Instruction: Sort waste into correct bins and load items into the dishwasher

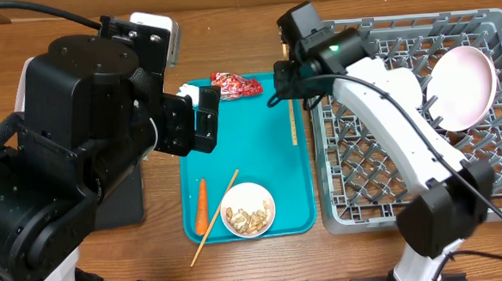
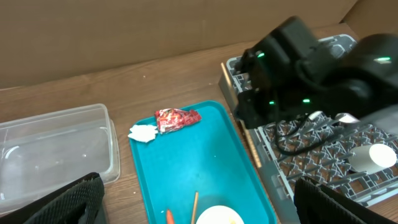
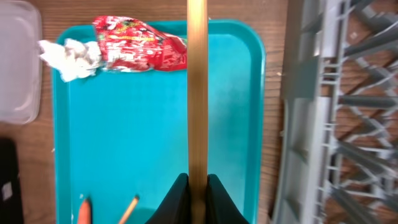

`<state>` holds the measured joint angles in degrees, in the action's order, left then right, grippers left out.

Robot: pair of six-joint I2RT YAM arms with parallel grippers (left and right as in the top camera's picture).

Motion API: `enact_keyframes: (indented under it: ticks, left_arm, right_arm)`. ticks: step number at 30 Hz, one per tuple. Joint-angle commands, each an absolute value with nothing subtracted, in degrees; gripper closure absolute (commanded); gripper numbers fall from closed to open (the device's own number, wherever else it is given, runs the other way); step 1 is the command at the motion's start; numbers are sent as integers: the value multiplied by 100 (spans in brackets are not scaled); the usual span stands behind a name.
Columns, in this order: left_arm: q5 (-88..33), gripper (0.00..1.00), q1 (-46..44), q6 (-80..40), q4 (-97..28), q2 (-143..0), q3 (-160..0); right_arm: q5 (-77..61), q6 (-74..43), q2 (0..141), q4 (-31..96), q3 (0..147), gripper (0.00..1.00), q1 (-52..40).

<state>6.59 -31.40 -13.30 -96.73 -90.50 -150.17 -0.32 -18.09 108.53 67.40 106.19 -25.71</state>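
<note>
Holding one chopstick [image 3: 198, 93] in the right gripper [image 3: 198, 183], jaws pinched tight on its middle. Stick runs straight along the right side of the teal tray [image 1: 260, 149], just beside the grey dish rack [image 1: 365, 177]; I can't tell if its far tip touches the tray. Left gripper [image 1: 200, 119] spread wide, nothing in it, over the tray's left edge. Second chopstick [image 1: 214, 218] lies slanted just beside the bowl of nut scraps [image 1: 248, 211], carrot [image 1: 201, 203] near it. Red wrapper [image 2: 177, 119] and tissue [image 2: 143, 132] touching at the tray's far corner. White plate [image 1: 463, 86] sits in the rack
</note>
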Motion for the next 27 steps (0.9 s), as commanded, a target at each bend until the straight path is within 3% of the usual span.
enact_keyframes:
  ticks: [1,6,17,18,20,21,27]
  left_arm:
    - [609,0,-3114,-1264,-9677,-9063,-15010]
    - [609,0,-3114,-1264,-9677,-9063,-15010]
    - [611,0,-3114,-1264,-9677,-9063,-15010]
    - [609,0,-3114,-1264,-9677,-9063,-15010]
    - [609,0,-3114,-1264,-9677,-9063,-15010]
    - [609,0,-3114,-1267,-9677,-9063,-15010]
    - [609,0,-3114,-1264,-9677,-9063,-15010]
  right_arm:
    - [314,-1238,10757,6842,10711,90,-2362]
    - [379,-296,10822,6829,10471,87,-1968]
    - [314,-270,11072,6062,9236,87,-1525]
    - [307,-235,11072,6069,9236,85,-1529]
    - [270,-150,11039,6182,9255,57,-1577]
    - [248,-174,11008,6267,9286,50,-1603]
    - [-572,-174,10372,6508,9537,43,-1817]
